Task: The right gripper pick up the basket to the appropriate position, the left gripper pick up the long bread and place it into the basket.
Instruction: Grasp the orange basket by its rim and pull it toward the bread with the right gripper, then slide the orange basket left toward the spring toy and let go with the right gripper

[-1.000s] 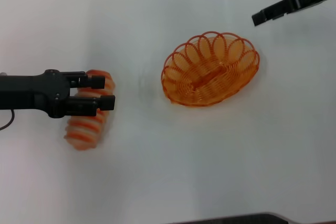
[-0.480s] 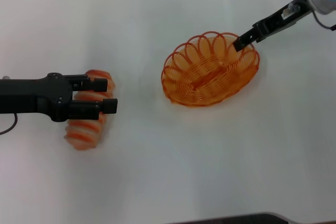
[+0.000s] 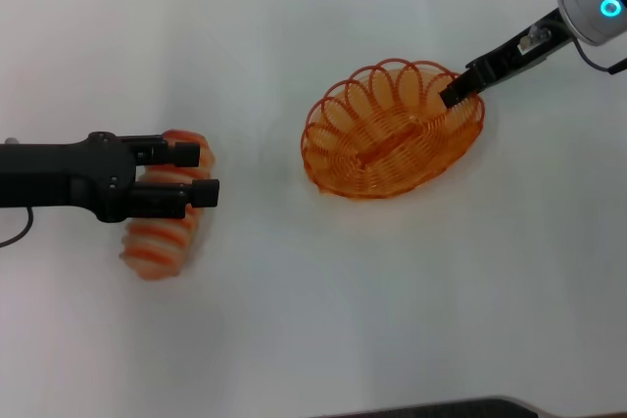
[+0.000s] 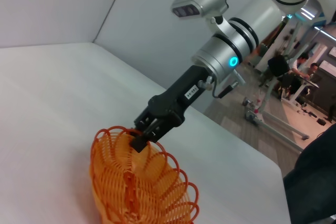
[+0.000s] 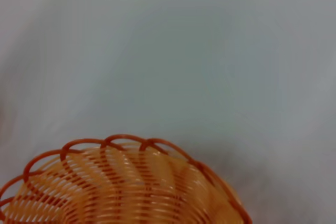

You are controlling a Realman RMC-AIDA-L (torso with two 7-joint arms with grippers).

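The long bread, striped orange and cream, lies on the white table at the left in the head view. My left gripper, on an all-black arm, is open over the bread's far end, both fingers above it. The orange wire basket stands to the right of centre. My right gripper, on the arm with a silver section and a cyan light, is at the basket's far right rim. The left wrist view shows the right gripper at the rim of the basket. The right wrist view shows only the basket's rim.
The white table holds nothing else in view. A dark edge runs along the bottom of the head view. In the left wrist view the table's far edge shows, with a room beyond it.
My right gripper came in from the upper right to the basket's far rim and has settled slightly lower. The left gripper, the bread and the basket have barely moved.
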